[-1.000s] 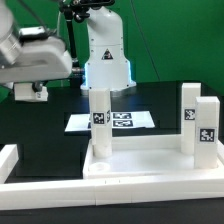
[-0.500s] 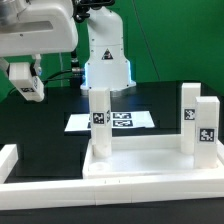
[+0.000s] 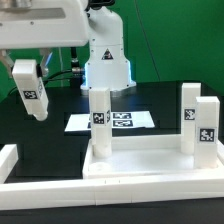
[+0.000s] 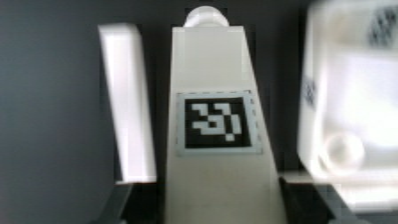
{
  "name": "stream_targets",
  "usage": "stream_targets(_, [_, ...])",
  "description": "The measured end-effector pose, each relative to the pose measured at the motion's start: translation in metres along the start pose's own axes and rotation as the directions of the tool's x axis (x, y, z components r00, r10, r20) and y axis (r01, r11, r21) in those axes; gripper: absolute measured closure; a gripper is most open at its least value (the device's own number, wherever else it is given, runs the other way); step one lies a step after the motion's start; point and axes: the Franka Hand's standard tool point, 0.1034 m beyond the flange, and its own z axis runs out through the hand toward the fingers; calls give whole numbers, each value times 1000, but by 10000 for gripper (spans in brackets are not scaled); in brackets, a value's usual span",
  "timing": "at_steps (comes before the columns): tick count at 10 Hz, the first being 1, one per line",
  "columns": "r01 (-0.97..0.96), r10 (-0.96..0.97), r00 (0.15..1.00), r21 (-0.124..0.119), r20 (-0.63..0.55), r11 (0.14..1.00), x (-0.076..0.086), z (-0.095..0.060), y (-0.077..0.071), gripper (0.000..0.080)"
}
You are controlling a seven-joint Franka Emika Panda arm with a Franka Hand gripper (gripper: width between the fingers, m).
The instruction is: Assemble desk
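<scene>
The white desk tabletop [image 3: 150, 162] lies flat at the front of the table in the exterior view. Three square legs stand upright on it: one [image 3: 100, 120] at its left corner and two [image 3: 190, 115] [image 3: 207, 126] at its right side, each with a black-and-white tag. My gripper [image 3: 27, 68] hangs at the exterior view's upper left, above the table and left of the desk. It is shut on a fourth tagged leg [image 3: 33, 92], which points downward. In the wrist view this leg [image 4: 217, 110] fills the middle between my gripper's [image 4: 217, 205] dark fingers [image 4: 150, 198].
The marker board [image 3: 128, 121] lies on the black table behind the desk. Low white border bars run along the front [image 3: 60, 192] and the left [image 3: 8, 156]. The robot base [image 3: 105, 55] stands at the back. A white bar [image 4: 119, 100] shows beside the held leg.
My gripper has moved right and up with the leg. The leg, hidden or foreshortened before, now hangs in full view with its tag facing the exterior camera. The desk has not moved.
</scene>
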Motion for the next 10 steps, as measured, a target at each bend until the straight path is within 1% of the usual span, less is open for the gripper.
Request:
stream_targets(1, [-24, 23, 997, -3, -76, 1000, 9, -4, -16, 509])
stream_targets(2, [-32, 31, 990, -3, -138, 999, 17, -11, -33, 509])
stream_targets(3, [-41, 41, 983, 7, -177, 999, 22, -18, -47, 509])
stream_targets(4, [-69, 73, 959, 25, -275, 997, 28, -27, -51, 509])
stream_targets(6, [-70, 59, 924, -15, -378, 997, 28, -26, -43, 509])
stream_targets(7, [-69, 43, 896, -42, -442, 997, 29, -28, -39, 509])
stream_targets(8, [-68, 43, 899, -43, -436, 997, 26, -25, -39, 509])
stream_targets(9, [-69, 45, 898, -39, -437, 997, 27, -26, -41, 509])
stream_targets(10, [-80, 64, 895, -18, -442, 997, 30, -26, -45, 509])
